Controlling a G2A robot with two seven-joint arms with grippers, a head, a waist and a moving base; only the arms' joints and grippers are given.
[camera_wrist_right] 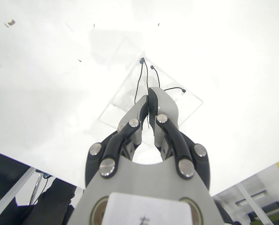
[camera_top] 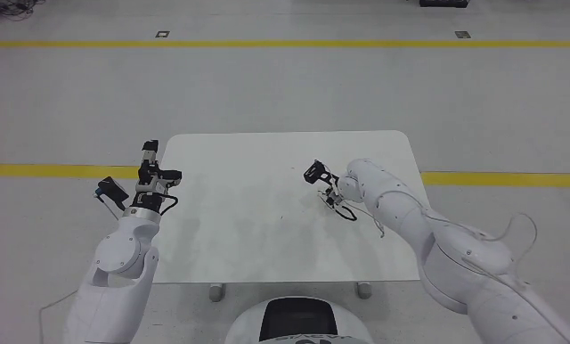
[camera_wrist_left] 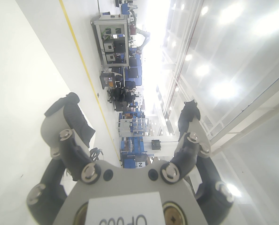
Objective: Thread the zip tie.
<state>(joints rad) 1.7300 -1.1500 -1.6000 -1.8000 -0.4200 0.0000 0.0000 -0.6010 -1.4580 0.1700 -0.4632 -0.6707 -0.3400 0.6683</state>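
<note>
My right gripper [camera_wrist_right: 148, 100] is shut on a thin black zip tie [camera_wrist_right: 149, 121], whose strap runs down between the pads. It hangs just above a clear flat tray [camera_wrist_right: 191, 105] on the white table [camera_top: 258, 228], where a few more black zip ties [camera_wrist_right: 157, 74] lie with their small square heads pointing away from the gripper. In the top view the right gripper [camera_top: 333, 200] is over the table's right half, with black straps [camera_top: 347, 213] beside it. My left gripper [camera_top: 158, 164] is raised at the table's left edge, open and holding nothing [camera_wrist_left: 130, 112], and it faces out into the room.
A small brownish scrap [camera_wrist_right: 11, 22] and a few dark specks [camera_wrist_right: 79, 60] lie on the tabletop away from the tray. The table's near right corner lies behind the right wrist. Yellow floor lines [camera_top: 285, 44] cross behind the table.
</note>
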